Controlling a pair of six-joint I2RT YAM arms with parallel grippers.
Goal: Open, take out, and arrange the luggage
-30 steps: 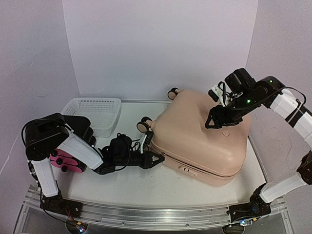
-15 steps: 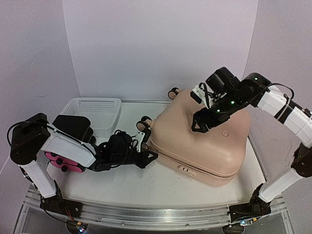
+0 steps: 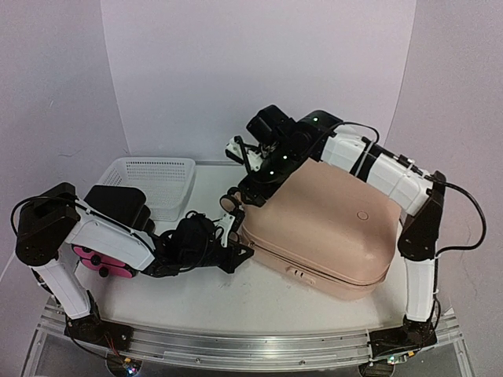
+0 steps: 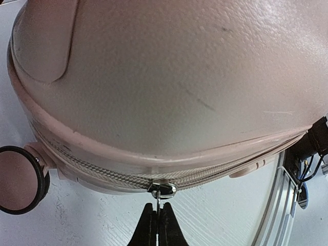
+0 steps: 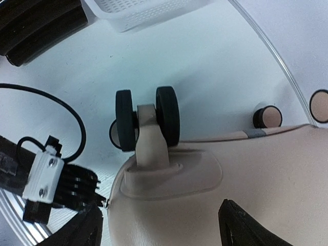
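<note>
- One grip: left gripper [image 4: 158, 211] clamps the zipper pull [image 4: 162, 190] at the near-left corner of the flat-lying luggage [image 3: 322, 228].
- Zipper seam [image 4: 102, 171] runs crosswise to that gripper.
- Spread apart, right gripper [image 5: 161, 225] hangs above the wheel [image 5: 148, 125].

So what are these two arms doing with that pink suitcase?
They are starting to unzip the luggage, which lies flat and closed on the table. The left gripper is pinched shut on the zipper pull on its left side. The right gripper hovers open above a wheel corner, holding nothing.
</note>
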